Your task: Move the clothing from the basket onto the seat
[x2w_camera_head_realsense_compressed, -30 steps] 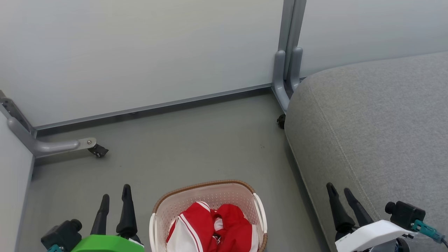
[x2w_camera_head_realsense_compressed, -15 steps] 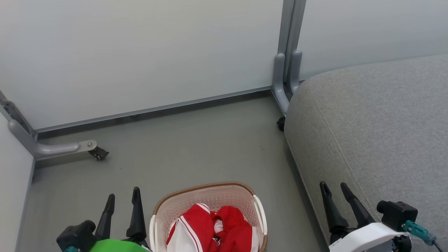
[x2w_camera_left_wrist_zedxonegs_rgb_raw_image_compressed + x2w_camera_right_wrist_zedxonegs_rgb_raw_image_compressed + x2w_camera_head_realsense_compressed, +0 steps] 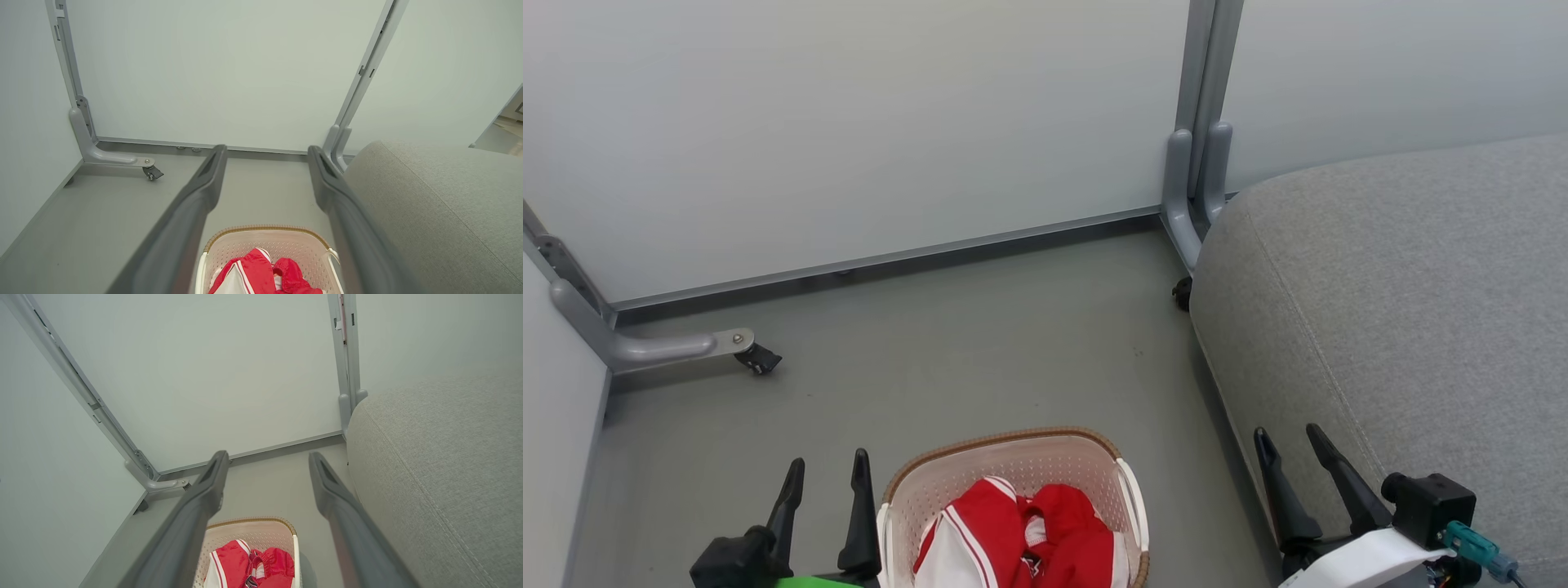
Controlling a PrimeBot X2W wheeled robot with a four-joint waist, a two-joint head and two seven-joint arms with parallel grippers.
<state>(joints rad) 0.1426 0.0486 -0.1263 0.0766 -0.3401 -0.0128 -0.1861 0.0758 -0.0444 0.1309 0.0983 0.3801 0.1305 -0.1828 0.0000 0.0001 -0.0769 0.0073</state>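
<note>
Clothing (image 3: 1021, 539): heaped red and white inside the basket (image 3: 1005, 435), bunched toward its middle, not yet lifted.
Basket: down on the grey floor (image 3: 980, 327), low in the head view, between the two grippers and near the side of the seat (image 3: 1405, 310).
Seat: to the right of the basket, broad and grey, bare of any garment across the part in view.
Left gripper (image 3: 827, 459): spread open, holding nothing, just beside the basket's left rim, pointing toward the wall (image 3: 849, 122).
Right gripper (image 3: 1286, 431): likewise parted and unloaded, off the basket's right side, in front of the seat's edge.
Done so far: apparently nothing, judging by the full basket and the bare seat.
Left to do: reaching down into the basket, pinching a garment, lifting clear of the rim, carrying rightward, laying on the seat, then repeating for the rest.
Number of garments: impossible to tell from the heap.
Stage: probably the approach before the first grab.
</note>
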